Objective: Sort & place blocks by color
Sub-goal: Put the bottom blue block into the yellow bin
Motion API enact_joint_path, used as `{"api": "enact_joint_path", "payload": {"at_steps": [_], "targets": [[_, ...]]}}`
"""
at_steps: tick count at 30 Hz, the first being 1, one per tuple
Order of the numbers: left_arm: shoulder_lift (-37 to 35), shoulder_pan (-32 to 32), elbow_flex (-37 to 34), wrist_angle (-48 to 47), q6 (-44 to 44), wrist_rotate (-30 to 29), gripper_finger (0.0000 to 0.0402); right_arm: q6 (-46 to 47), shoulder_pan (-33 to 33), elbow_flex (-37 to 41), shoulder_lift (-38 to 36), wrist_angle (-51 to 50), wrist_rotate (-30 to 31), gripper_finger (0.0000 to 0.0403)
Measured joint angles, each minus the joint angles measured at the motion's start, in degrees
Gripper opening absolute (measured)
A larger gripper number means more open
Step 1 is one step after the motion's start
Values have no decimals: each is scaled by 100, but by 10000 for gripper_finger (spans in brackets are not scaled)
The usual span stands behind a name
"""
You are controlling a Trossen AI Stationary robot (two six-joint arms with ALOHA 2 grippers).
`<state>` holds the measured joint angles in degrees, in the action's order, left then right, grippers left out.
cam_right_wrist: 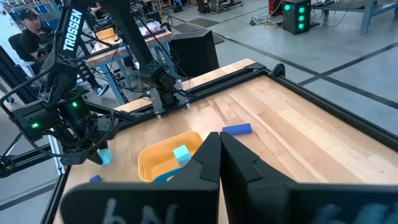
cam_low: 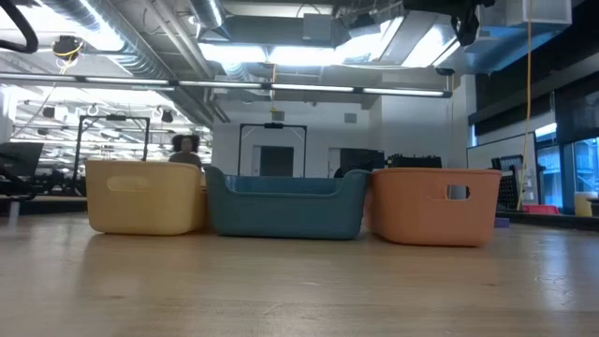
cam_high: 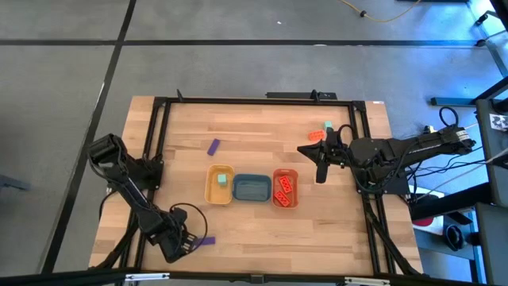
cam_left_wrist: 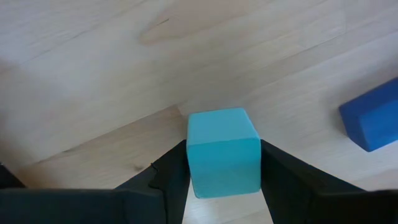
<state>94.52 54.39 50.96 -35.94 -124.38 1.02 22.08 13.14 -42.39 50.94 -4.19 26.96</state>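
Note:
My left gripper [cam_high: 184,245] is at the table's near left corner, shut on a mint-green cube [cam_left_wrist: 222,134]. One purple bar [cam_high: 205,240] lies on the table just beside it. My right gripper [cam_right_wrist: 219,155] is shut on nothing, raised over the table's right part, right of the orange tray [cam_high: 285,200]. Near it, toward the far edge, a mint cube [cam_high: 328,125] and an orange-red brick [cam_high: 316,135] lie on the wood. A second purple bar [cam_high: 213,147] lies far of the yellow tray [cam_high: 211,191]. That tray holds one mint cube [cam_high: 222,180]; the orange tray holds orange-red bricks [cam_high: 283,189]. My left gripper pinches the mint cube between its two fingers [cam_left_wrist: 177,171], one on each of two opposite side faces [cam_left_wrist: 194,162]. The cube sits square between them, its top face showing. Seen from the right wrist, the cube [cam_right_wrist: 104,155] is in the gripper beside the purple bar [cam_right_wrist: 94,179].
The yellow, blue [cam_high: 251,189] and orange trays stand side by side at the table's middle, toward the near edge. A black frame runs along the table's left, far and right edges. Mostly bare wood lies between the trays and the far edge. People show in the room beyond.

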Motion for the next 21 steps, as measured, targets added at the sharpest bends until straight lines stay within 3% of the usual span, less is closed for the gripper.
{"api": "enact_joint_path", "payload": {"at_steps": [7,12,17,21], "targets": [[-7,4,3,5,30,-187,124,11,0,0,0,2,0,0],[-268,2,-2,28,387,-495,124,14,0,0,0,2,0,0],[-1265,-59,0,-226,1181,-1869,124,27,-1,0,0,7,-2,0],[-2258,-489,0,-293,2816,-3102,124,140,0,0,0,7,-3,0]]}}
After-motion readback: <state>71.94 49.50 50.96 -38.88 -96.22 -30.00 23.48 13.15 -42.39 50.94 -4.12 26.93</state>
